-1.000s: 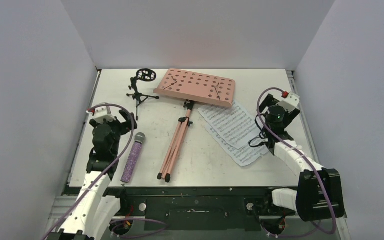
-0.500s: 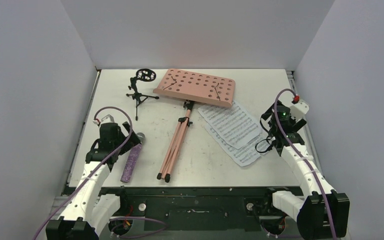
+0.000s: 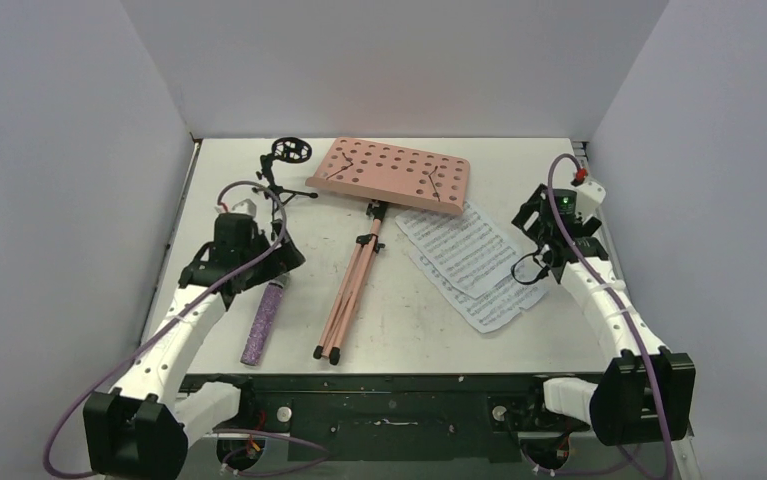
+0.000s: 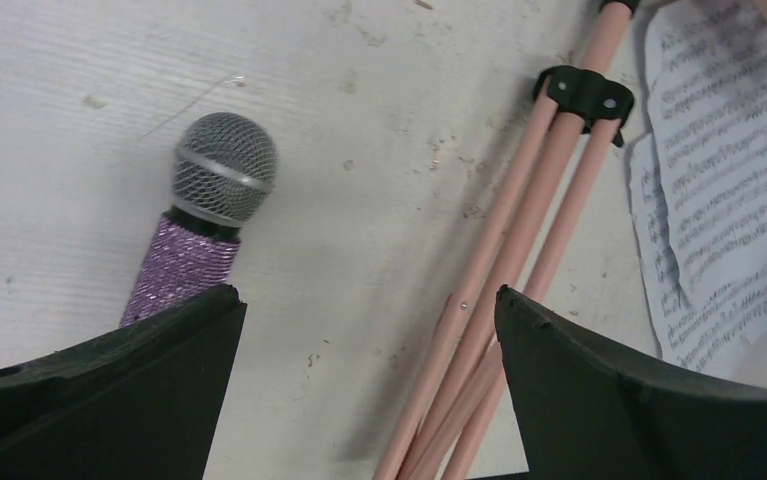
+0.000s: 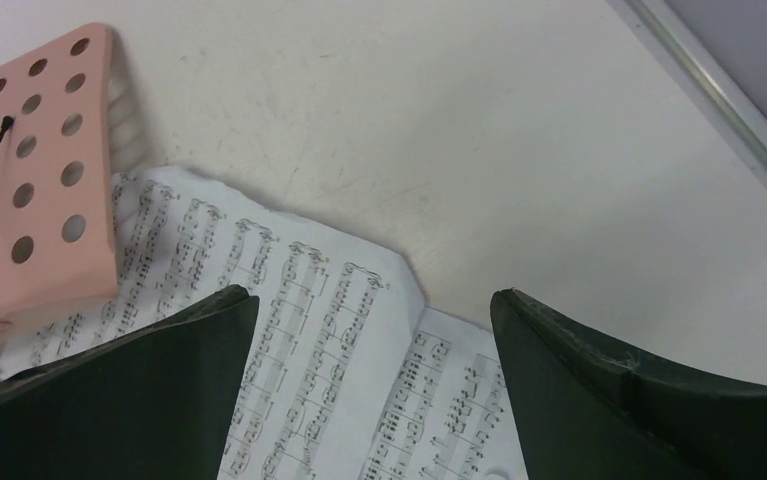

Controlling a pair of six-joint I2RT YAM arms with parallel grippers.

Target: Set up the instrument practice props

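microphone (image 3: 262, 325) left of music stand (image 3: 391, 175) | pages (image 3: 464, 255) right | mic stand (image 3: 289, 151) behind microphone

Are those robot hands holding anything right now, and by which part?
Nothing. Both are open and empty: the left gripper hangs above the microphone, the right gripper above the sheet-music pages.

Overhead wide; both close wrist views share pages (image 3: 462, 258).

L gripper (image 3: 277, 262) over head end of purple glitter mic (image 3: 262, 322), pink music stand (image 3: 391, 175) legs just R of it, R gripper (image 3: 542, 268) at sheet-music pages (image 3: 459, 255) edge
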